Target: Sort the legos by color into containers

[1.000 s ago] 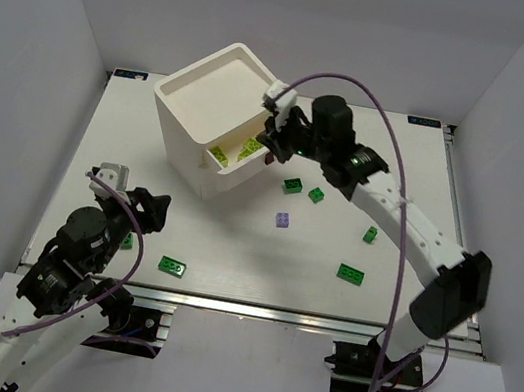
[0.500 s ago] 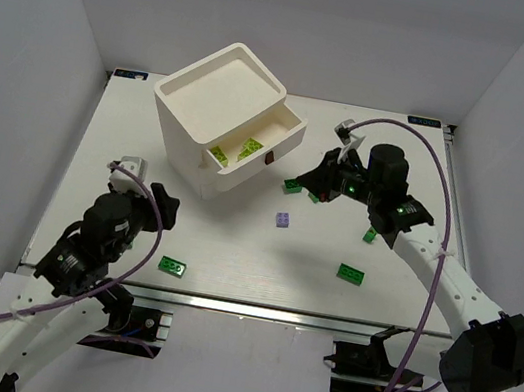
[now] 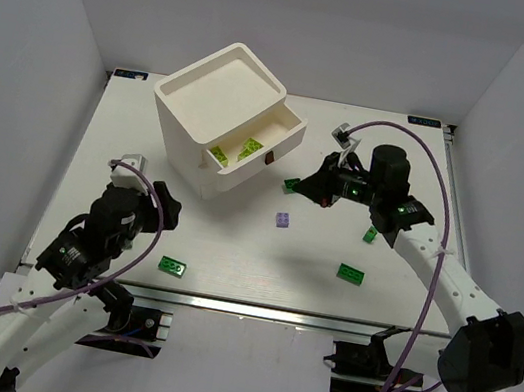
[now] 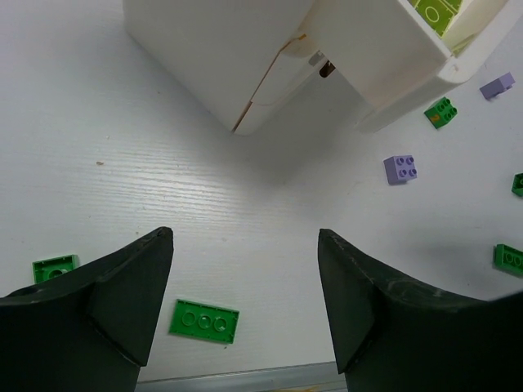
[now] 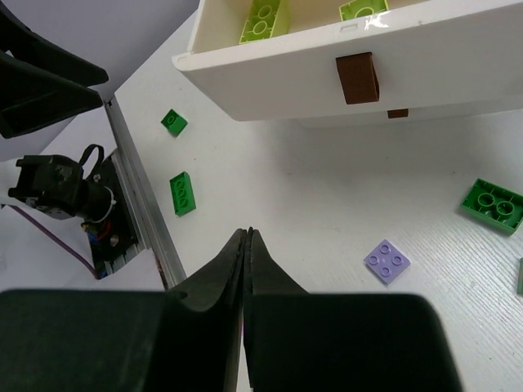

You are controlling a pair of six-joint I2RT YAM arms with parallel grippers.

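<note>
Legos [image 3: 248, 150] in drawer [image 3: 294, 137], more before cabinet [image 3: 223, 85]

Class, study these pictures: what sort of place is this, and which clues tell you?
Probably a robotics lab test cell: plain white walls box in a white table, a left arm and right arm are bolted at its near edge, and loose legos lie beside a small white drawer cabinet.
</note>
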